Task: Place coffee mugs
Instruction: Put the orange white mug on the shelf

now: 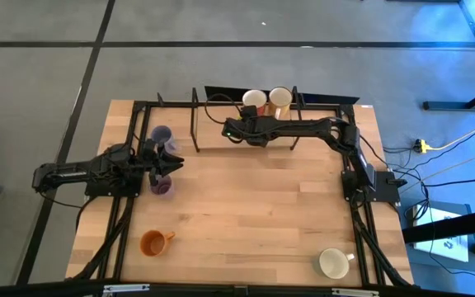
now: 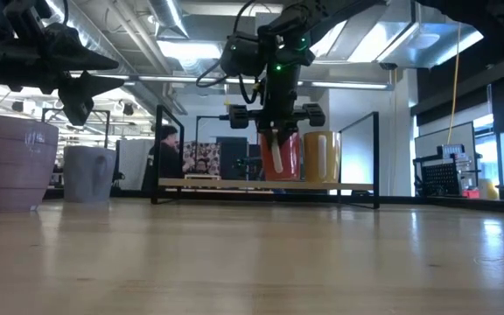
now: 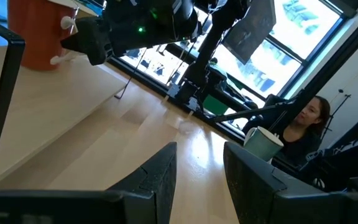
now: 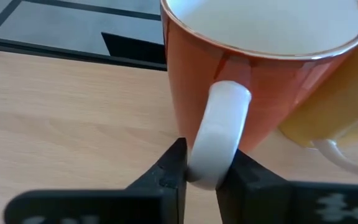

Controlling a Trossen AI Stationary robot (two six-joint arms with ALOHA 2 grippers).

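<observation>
Your right hand [image 4: 205,167] pinches the red mug [image 4: 253,74] handle (beside one placed); left hand [image 3: 197,180] apart; four remain.

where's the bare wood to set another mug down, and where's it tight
The widest free patch is the table middle, bordered by the orange mug, the cream mug and the right arm's reach. It is crowded at the far edge, where the right gripper pinches the red mug beside the yellow mug, and around the left gripper between two purple mugs.
</observation>
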